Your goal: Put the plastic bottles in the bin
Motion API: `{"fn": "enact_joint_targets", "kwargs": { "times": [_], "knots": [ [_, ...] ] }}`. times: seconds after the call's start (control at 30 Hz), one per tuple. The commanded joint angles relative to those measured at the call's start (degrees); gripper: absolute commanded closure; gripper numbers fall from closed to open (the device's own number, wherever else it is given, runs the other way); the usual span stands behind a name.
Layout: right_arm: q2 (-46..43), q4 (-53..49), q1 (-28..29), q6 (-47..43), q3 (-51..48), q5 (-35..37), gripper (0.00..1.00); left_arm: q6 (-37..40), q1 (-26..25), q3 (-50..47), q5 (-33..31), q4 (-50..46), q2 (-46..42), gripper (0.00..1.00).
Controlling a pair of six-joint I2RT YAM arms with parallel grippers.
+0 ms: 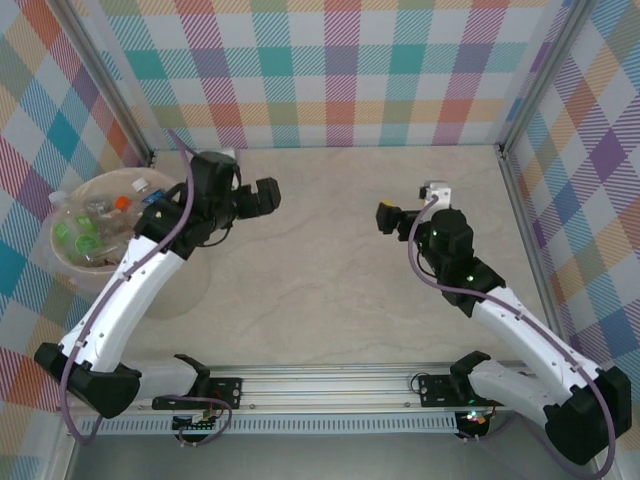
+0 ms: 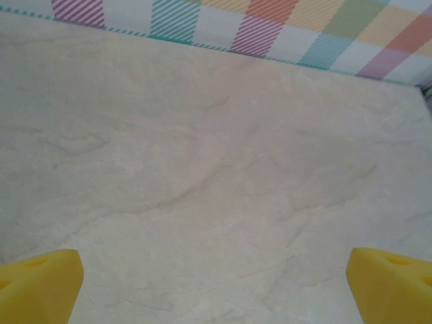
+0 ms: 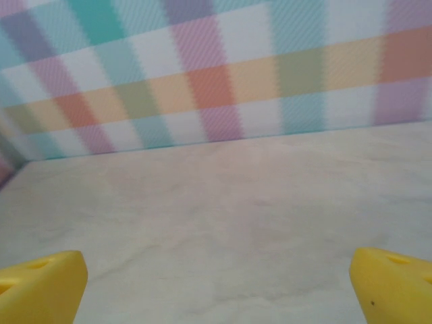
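The bin [image 1: 178, 292], a round pale bucket, stands at the table's left side in the top view. Several plastic bottles [image 1: 98, 228] with green, orange and blue labels lie piled inside it. My left gripper [image 1: 266, 196] hangs just right of the bin, above bare table, open and empty. In the left wrist view its yellow fingertips [image 2: 42, 285] sit far apart at the bottom corners, the left gripper [image 2: 216, 290] holding nothing. My right gripper [image 1: 387, 216] is over the right half of the table, open and empty. The right gripper [image 3: 216, 287] shows wide-set yellow pads [image 3: 391, 283].
Checked cloth walls [image 1: 330, 70] close off the back and both sides, with metal corner posts [image 1: 520, 190]. The marbled beige tabletop [image 1: 320, 270] spreads between the arms. A metal rail [image 1: 320, 385] carries both arm bases at the near edge.
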Motion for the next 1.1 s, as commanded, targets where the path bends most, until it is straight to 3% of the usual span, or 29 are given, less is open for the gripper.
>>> {"fn": "enact_joint_targets", "kwargs": {
  "times": [0.0,0.2,0.33,0.43,0.6,0.83,1.07],
  "knots": [
    [-2.9,-1.4,-2.7,-1.6,-4.1,9.0,0.00,7.9,-0.5,-7.1,-1.7,9.7,-4.9,0.00],
    [-3.0,-6.1,-10.2,-2.4,-8.6,8.6,0.00,15.4,0.8,-20.1,-10.1,16.4,-9.8,0.00],
    [-1.1,-0.2,-13.1,-7.3,-13.1,6.6,0.00,15.9,4.1,-25.2,-11.2,19.0,-10.7,0.00],
    [2.0,4.6,-15.8,-9.2,-15.5,4.4,0.00,20.5,5.1,-30.7,-14.3,24.6,-10.6,0.00],
    [10.7,10.6,-22.8,-9.4,-15.4,-9.1,0.00,23.1,8.1,-41.5,-17.6,37.1,-11.5,0.00],
    [24.6,20.0,-25.4,-13.0,-11.2,-17.9,0.00,23.0,13.9,-48.0,-6.0,51.9,-3.4,0.00],
    [32.2,25.4,-26.0,-18.5,-8.4,-25.3,0.00,22.8,20.8,-51.0,2.2,64.9,7.0,0.00]
  ]
}}
